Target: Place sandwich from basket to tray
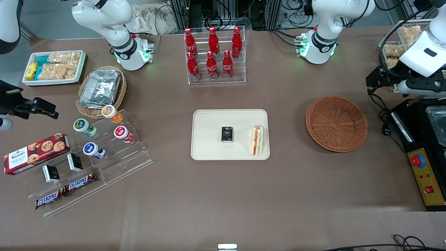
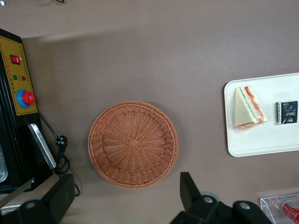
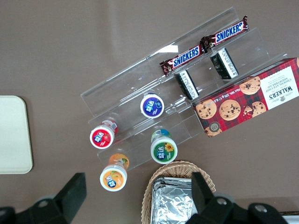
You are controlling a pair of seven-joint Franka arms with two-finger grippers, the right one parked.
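The sandwich, a white bread wedge with red and green filling, lies on the cream tray at the edge nearest the basket. It also shows in the left wrist view on the tray. The reddish-brown wicker basket is empty and sits on the table beside the tray, toward the working arm's end; it also shows in the left wrist view. My left gripper is open and empty. It is raised above the table, farther from the front camera than the basket and apart from it.
A small black packet lies mid-tray. A rack of red bottles stands farther back. A black control box with a red button sits at the working arm's end. An acrylic stand with cups, a foil-filled tan basket and a snack box lie toward the parked arm's end.
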